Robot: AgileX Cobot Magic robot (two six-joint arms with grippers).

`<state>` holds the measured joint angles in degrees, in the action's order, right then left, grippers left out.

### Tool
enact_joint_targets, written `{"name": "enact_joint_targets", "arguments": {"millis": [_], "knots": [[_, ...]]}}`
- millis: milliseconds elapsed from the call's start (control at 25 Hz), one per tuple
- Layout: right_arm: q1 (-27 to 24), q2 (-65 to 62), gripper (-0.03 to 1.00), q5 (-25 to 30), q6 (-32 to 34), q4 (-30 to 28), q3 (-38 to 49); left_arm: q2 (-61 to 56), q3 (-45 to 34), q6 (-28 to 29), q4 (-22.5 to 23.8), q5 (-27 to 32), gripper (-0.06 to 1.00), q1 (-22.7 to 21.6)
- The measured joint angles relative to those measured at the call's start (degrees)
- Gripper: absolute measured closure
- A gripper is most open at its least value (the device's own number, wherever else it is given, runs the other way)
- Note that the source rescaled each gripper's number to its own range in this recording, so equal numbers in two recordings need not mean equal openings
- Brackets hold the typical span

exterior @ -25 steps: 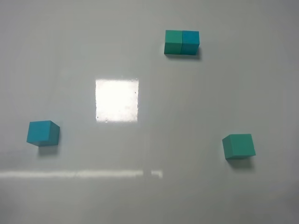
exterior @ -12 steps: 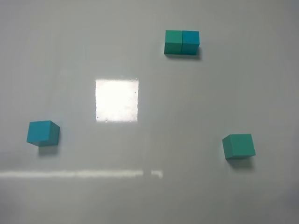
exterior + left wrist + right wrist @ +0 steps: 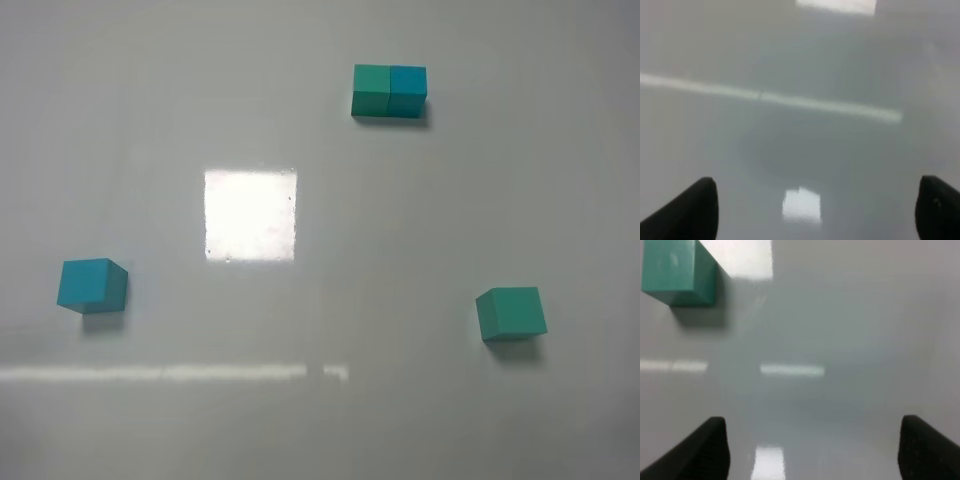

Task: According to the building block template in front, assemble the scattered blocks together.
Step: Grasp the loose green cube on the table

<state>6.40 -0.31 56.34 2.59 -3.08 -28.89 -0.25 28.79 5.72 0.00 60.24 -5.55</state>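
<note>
The building block template (image 3: 389,91) lies at the far side of the table, its teal-green cube on the left joined to its cyan-blue cube on the right. The scattered cyan-blue block (image 3: 91,285) sits alone at the left. The scattered teal-green block (image 3: 511,313) sits alone at the right and also shows in the right wrist view (image 3: 679,272). No arm shows in the high view. My left gripper (image 3: 820,210) is open and empty over bare table. My right gripper (image 3: 812,450) is open and empty, well apart from the green block.
The glossy grey-white table (image 3: 320,420) carries a bright square glare patch (image 3: 250,215) near the middle and a thin glare stripe (image 3: 170,373) across the near side.
</note>
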Motion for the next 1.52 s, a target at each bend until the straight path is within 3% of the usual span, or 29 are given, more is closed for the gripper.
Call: {"name": "enact_joint_targets", "arguments": {"millis": [240, 520, 600, 680, 720, 1000, 1320, 1520], "knots": [[0.00, 0.00, 0.34, 0.00, -4.54, 2.02, 0.00, 0.00, 0.00, 0.00, 0.00, 0.00, 0.09, 0.00], [0.35, 7.11, 0.33, 0.17, -23.25, 8.05, -2.69, 0.00, 0.00, 0.00, 0.00, -0.06, 0.11, 0.00], [1.77, 11.09, 0.26, -0.08, -28.01, 8.26, -5.29, 0.00, 0.00, 0.00, 0.00, -0.01, 0.12, 0.00], [3.89, 15.56, 0.08, -0.39, -33.45, 8.42, -8.31, 0.00, 0.00, 0.00, 0.00, -0.01, 0.12, 0.00], [4.84, 17.47, 0.04, -0.48, -35.64, 8.42, -9.61, 0.00, 0.00, 0.00, 0.00, -0.01, 0.13, 0.00], [12.53, 33.88, -0.03, -2.49, -49.94, 6.34, -16.95, 0.00, 0.00, 0.00, 0.00, -0.01, 0.15, 0.00], [20.91, 50.45, -0.03, -12.97, -54.23, -3.25, -18.77, 0.00, 0.00, 0.00, 0.00, -0.01, 0.16, 0.00], [21.82, 56.62, -0.03, -15.70, -56.34, -5.94, -18.77, 0.00, 0.00, 0.00, 0.00, -0.01, 0.16, 0.00]]}}
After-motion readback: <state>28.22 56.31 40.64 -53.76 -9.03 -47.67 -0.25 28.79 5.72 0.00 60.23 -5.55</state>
